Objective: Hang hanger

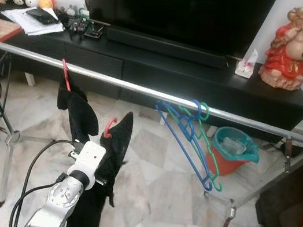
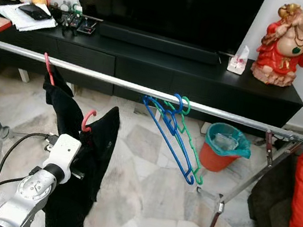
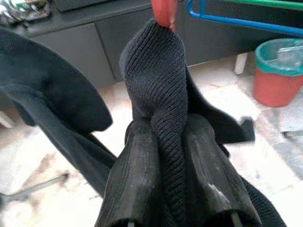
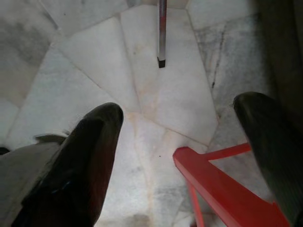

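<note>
**Left hand pinching the cloth on the red hanger, below the rail**

I am seeing my left hand (image 3: 165, 189) closing its two fingers (image 3: 135, 179) on a fold of black cloth (image 3: 158, 80), with the knit squeezed tight between them. The cloth is draped over a red hanger (image 1: 109, 126), whose hook is poking out just above the hand and sitting below the rail (image 1: 144, 90), not touching it. Another black cloth is hanging from a second red hook (image 1: 65, 73) that is resting on the rail to the left.

Further right on the rail, a blue hanger (image 1: 185, 137) and a green hanger (image 1: 207, 150) are hanging side by side, tilted. Behind them an orange bin (image 1: 230, 151) is standing on the marble floor (image 1: 147, 207).

The left wrist view is giving me the grip up close, which the head views are hiding behind the arm. The right wrist view is showing my right hand (image 4: 184, 156) high over the floor, fingers spread wide and holding nothing, with a red frame (image 4: 222, 189) beneath it.
</note>
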Controlling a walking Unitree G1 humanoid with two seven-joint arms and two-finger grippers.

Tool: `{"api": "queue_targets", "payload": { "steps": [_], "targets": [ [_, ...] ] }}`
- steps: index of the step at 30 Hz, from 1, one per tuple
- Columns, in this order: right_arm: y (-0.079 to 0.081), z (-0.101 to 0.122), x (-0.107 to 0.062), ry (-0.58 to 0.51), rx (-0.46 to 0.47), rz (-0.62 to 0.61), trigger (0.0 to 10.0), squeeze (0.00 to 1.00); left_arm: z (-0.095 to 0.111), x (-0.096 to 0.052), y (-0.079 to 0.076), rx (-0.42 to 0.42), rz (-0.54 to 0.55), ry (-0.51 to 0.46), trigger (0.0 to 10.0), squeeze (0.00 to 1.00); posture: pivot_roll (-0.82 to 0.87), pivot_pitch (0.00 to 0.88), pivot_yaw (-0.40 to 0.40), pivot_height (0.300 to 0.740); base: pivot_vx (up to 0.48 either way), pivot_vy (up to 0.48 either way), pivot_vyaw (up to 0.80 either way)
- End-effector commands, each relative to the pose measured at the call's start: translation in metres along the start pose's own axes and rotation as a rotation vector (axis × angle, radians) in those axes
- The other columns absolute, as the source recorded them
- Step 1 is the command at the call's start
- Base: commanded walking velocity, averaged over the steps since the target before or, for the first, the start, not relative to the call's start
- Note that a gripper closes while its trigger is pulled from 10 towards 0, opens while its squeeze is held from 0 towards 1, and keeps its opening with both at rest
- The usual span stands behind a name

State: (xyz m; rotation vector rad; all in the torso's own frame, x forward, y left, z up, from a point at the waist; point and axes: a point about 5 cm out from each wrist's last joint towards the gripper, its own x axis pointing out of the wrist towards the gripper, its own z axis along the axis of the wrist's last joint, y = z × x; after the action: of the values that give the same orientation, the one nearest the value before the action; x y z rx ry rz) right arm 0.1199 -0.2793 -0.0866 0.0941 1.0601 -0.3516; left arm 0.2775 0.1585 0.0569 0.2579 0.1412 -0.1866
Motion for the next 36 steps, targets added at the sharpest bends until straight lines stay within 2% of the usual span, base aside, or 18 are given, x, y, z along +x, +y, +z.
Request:
{"api": "queue_targets", "payload": {
  "steps": [1,26,28,30,33,36],
  "targets": [
    [-0.005,0.001,-0.001,-0.003,-0.001,-0.014,10.0,0.00,0.010,0.004,-0.006,0.015,-0.014,-0.039,10.0,0.00,0.01,0.000,-0.061,0.740,0.000,-0.334,0.00],
    [-0.005,0.001,-0.001,-0.003,-0.001,-0.014,10.0,0.00,0.010,0.004,-0.006,0.015,-0.014,-0.039,10.0,0.00,0.01,0.000,-0.061,0.740,0.000,-0.334,0.00],
    [-0.006,0.002,-0.001,0.004,-0.004,0.004,10.0,0.00,-0.013,-0.007,0.030,-0.044,0.189,0.029,10.0,0.00,0.02,0.000,-0.076,0.740,0.000,0.000,0.00],
    [-0.006,0.002,-0.001,0.005,0.002,0.011,10.0,0.00,-0.023,-0.015,0.050,-0.066,0.298,0.058,10.0,0.00,0.02,0.000,-0.080,0.740,0.000,0.000,0.00],
    [-0.006,0.002,-0.001,0.004,0.002,0.011,10.0,0.00,-0.023,-0.019,0.062,-0.043,0.348,0.057,10.0,0.00,0.03,0.000,-0.083,0.740,0.000,0.000,0.00],
    [-0.007,0.002,-0.001,0.005,-0.003,0.009,10.0,0.00,-0.022,-0.020,0.066,-0.038,0.370,0.052,10.0,0.00,0.03,0.000,-0.084,0.740,0.000,0.000,0.00]
  ]
}}
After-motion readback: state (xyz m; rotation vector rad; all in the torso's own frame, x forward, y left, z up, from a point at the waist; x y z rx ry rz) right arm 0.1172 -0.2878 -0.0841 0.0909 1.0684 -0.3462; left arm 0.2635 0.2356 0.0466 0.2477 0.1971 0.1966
